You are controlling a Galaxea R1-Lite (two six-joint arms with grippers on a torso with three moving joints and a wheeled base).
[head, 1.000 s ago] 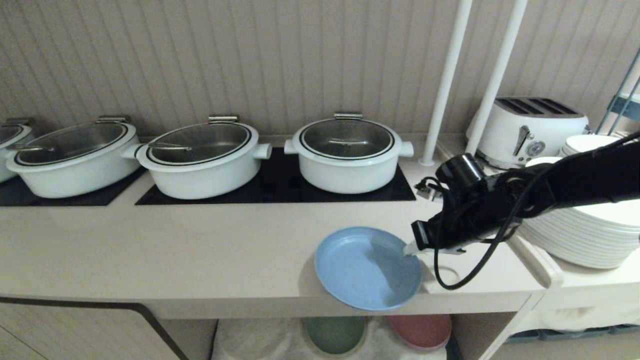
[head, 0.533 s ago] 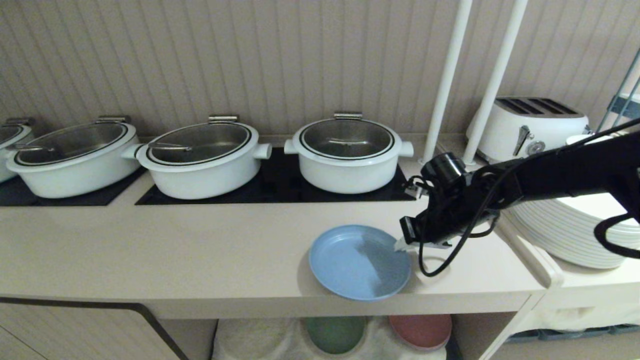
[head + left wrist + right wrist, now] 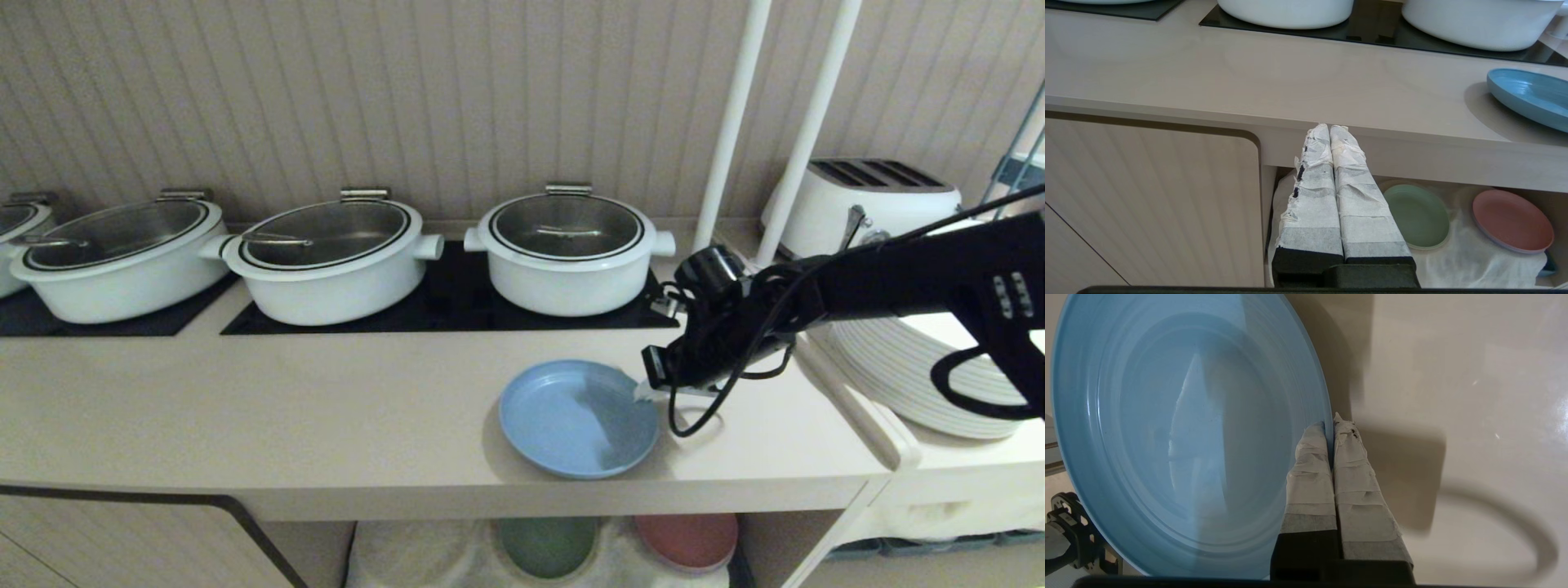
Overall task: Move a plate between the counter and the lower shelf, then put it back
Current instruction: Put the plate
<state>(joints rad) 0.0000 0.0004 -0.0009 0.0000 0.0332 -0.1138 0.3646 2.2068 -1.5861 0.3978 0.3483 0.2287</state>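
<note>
Right gripper (image 3: 645,390) sits right of centre in the head view, fingers clenched on the right-hand rim of the plate (image 3: 575,416); the right wrist view confirms it, one taped finger (image 3: 1310,469) inside the rim and the other outside it, pressed together. Plate is light blue, lower centre of the head view, over the counter (image 3: 286,400) near its front edge, and looks slightly tilted, with a shadow beneath it. Whether its far side touches the worktop cannot be told. Left gripper (image 3: 1329,127) appears only in the left wrist view, fingers pressed together on nothing, in front of the counter's front edge, centre of that frame. Below, in the lower shelf (image 3: 1470,253), a green plate (image 3: 1417,214) and a pink plate (image 3: 1513,220) lie side by side on white cloth. Four white pots (image 3: 567,249) stand on the black cooktop across the upper half; a toaster (image 3: 865,196) and stacked white plates (image 3: 906,367) at right.
</note>
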